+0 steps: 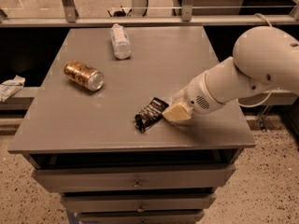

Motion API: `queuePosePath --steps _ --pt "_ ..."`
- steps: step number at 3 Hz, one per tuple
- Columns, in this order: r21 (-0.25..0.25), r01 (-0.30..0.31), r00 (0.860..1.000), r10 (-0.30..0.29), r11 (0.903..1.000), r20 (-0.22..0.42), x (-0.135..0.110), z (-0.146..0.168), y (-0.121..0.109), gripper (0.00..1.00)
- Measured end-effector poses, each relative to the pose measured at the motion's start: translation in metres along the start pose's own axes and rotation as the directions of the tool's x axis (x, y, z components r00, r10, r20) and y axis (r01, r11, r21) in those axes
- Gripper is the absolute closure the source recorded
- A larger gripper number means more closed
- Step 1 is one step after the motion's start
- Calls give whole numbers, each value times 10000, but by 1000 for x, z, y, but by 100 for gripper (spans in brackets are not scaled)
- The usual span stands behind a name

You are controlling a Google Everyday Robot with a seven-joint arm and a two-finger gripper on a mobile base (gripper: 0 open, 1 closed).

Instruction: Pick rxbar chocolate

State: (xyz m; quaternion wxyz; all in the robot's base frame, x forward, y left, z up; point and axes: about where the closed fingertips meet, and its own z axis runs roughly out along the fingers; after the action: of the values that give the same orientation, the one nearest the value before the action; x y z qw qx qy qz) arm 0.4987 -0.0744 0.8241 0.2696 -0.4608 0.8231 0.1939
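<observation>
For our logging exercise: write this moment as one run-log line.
task: pick rxbar chocolate | gripper: at the bar's right end, low over table | bar: near front edge | can, bottle: apart, further back

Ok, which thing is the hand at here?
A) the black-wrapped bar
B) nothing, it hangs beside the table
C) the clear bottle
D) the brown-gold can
A: the hand sits at one end of the rxbar chocolate near the front edge of the table; the can and the bottle lie apart, farther back.
</observation>
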Motion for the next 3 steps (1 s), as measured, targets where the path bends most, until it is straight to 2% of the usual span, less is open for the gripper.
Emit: queuePosePath --steps 1,3 --pt "2 0 10000 0 10000 1 0 0 0 100" --pt "6 3 10000 -3 10000 3 0 0 0 97"
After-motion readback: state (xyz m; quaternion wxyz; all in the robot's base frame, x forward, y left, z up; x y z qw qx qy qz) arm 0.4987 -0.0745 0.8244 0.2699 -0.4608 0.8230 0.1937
